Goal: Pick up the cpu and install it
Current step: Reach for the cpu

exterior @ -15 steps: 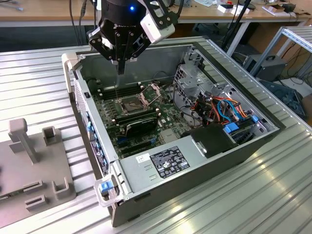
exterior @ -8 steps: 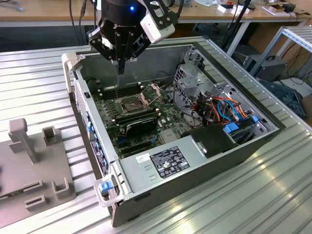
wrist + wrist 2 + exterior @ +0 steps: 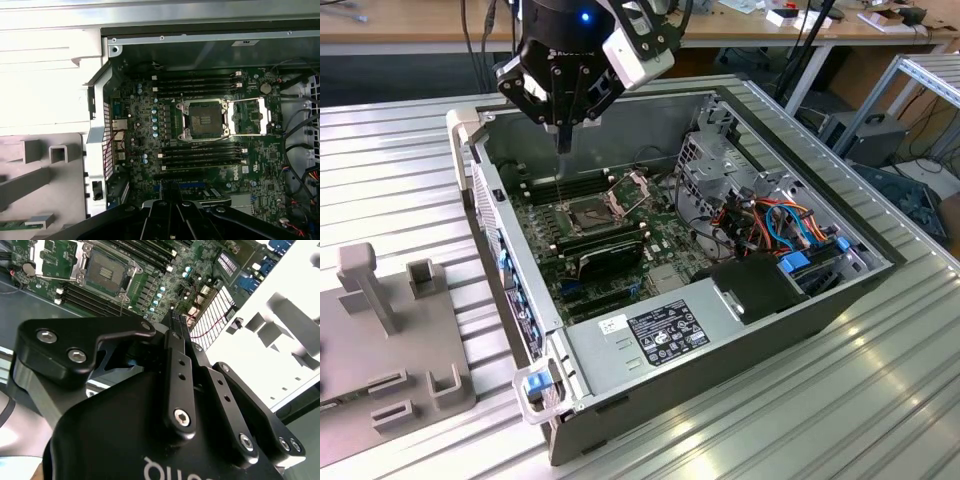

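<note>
My gripper (image 3: pixel 563 125) hangs over the back left corner of the open computer case (image 3: pixel 620 385), above the motherboard (image 3: pixel 665 235). Its black fingers are shut, with nothing between them. In the second wrist view the gripper (image 3: pixel 174 319) has its fingertips pressed together. The dark square socket (image 3: pixel 590 212) lies below and a little to the exterior view's right of the gripper. Both wrist views show the socket (image 3: pixel 202 120) (image 3: pixel 106 273) bare, with its metal frame (image 3: pixel 247 116) swung open beside it.
Memory slots (image 3: pixel 200 150) flank the socket. A metal drive cage (image 3: pixel 715 175), coloured cables (image 3: pixel 775 225) and the power supply (image 3: pixel 660 330) fill the case's right and front. A grey fixture (image 3: pixel 390 340) with posts and slots stands on the ribbed table at the exterior view's left.
</note>
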Motion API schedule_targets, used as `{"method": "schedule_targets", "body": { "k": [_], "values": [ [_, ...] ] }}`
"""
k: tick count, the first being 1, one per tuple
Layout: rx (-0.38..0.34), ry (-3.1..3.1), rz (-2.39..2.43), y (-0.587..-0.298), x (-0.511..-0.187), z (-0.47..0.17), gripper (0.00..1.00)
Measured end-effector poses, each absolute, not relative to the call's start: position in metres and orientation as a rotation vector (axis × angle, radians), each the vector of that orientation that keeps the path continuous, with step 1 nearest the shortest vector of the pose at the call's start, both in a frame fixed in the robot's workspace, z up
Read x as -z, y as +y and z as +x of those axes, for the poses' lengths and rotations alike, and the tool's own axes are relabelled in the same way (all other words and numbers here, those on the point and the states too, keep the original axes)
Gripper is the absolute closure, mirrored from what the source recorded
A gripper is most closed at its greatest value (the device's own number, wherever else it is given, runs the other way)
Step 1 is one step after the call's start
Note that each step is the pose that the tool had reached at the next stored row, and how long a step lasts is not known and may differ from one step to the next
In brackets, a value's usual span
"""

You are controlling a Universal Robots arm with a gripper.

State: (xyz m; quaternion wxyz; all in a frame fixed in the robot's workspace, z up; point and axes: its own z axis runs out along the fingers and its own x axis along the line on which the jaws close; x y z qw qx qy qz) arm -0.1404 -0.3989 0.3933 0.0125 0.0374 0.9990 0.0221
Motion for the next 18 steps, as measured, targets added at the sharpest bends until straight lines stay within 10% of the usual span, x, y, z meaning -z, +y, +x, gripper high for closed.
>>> {"method": "schedule_targets", "body": {
  "k": [18],
  "values": [
    [-0.069,3.114,0.116,-0.399,-0.393,-0.162,0.89]
  ]
}}
